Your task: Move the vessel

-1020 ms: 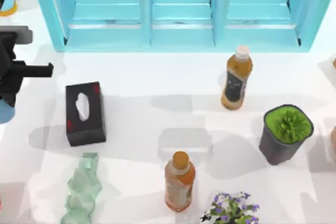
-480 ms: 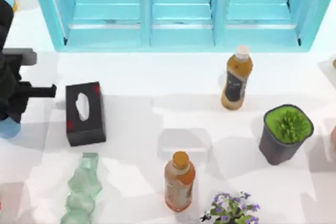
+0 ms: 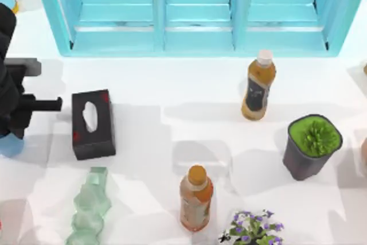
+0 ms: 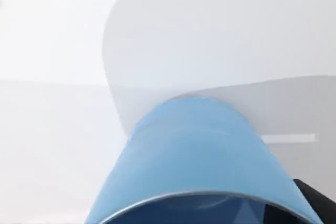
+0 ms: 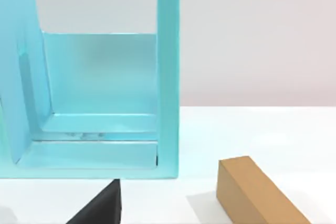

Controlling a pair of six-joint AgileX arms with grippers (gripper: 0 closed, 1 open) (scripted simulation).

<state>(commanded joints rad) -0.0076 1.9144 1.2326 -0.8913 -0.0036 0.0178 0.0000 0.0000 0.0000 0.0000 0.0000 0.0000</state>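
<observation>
A: Where is the vessel (image 4: 199, 156), and which way does it point?

B: In the left wrist view it sits right up against the camera, a light-blue tapered cup with its wider rim toward the lens and its narrower base pointing away at the white table (image 4: 52, 129). Its long axis runs straight along that camera's line of sight. I cannot tell whether the base touches the table.

A: And from above?

B: In the top view the cup (image 3: 10, 144) shows as a small blue patch at the table's far left edge, under the left arm (image 3: 11, 101), just left of the black tissue box (image 3: 93, 123).

A: Is the left gripper clamped on it?

B: The fingers are not visible clearly enough, so I cannot tell how far open they are. Only a dark edge appears beside the cup's rim in the wrist view.

A: What else does the top view give?

B: Nearest, the pale green wavy vase (image 3: 89, 207), an orange-capped bottle (image 3: 195, 198) and purple flowers (image 3: 252, 228); farther, the dark pot with a green plant (image 3: 311, 144) and a white-capped bottle (image 3: 258, 84); at the back, the turquoise shelf (image 3: 198, 12).

A: And the right wrist view?

B: It shows a tan block (image 5: 257, 192) near the camera, with the shelf beyond it.
</observation>
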